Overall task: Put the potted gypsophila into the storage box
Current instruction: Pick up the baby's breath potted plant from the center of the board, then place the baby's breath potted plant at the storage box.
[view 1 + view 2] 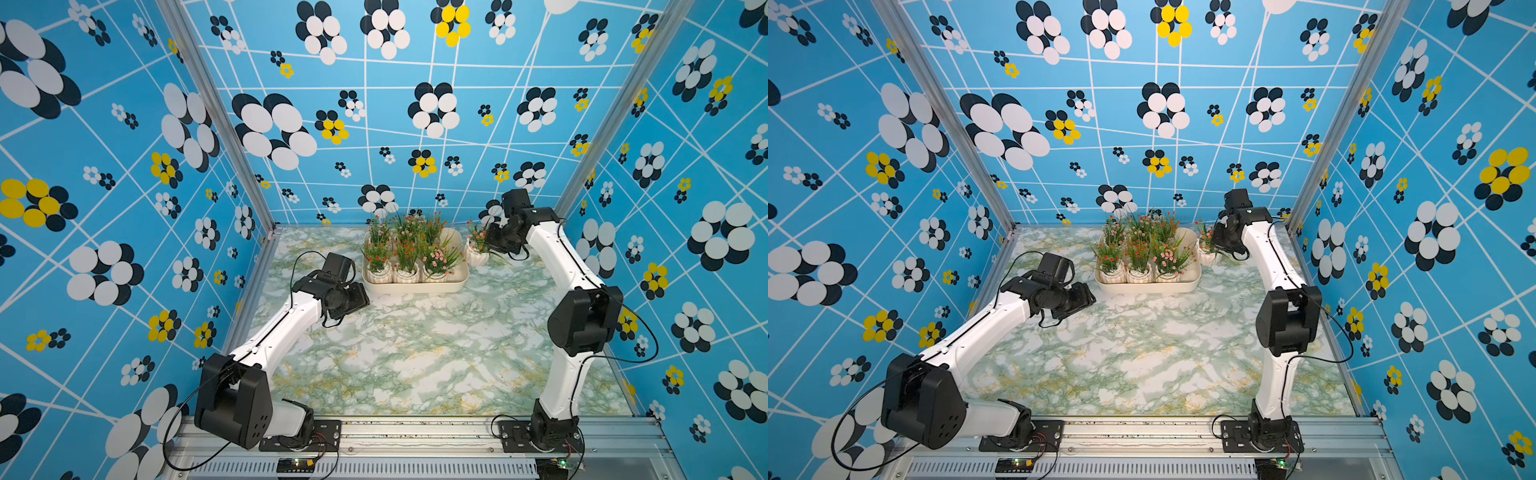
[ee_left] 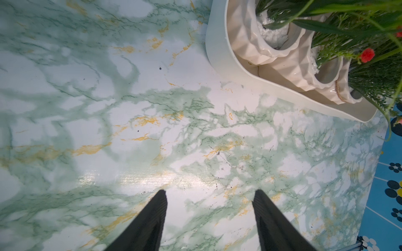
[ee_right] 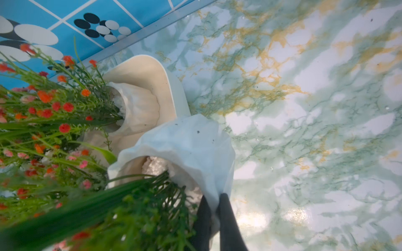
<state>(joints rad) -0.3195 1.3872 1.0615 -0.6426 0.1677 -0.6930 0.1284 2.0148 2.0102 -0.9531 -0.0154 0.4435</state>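
Right gripper (image 3: 214,198) pinching rim of one potted gypsophila (image 3: 191,141); pot just beside storage box (image 3: 173,87) wall, outside it. Left gripper (image 2: 210,193) spread, empty.

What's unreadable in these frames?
- Back-row gypsophila pots: top views, hidden by front foliage.
- Whether the gripped pot clears the table: right wrist, its own body hides the base.
- Right pincer in top views: masked by its wrist.
- Left pincer: left wrist, all but fingertips cut off by frame edge.
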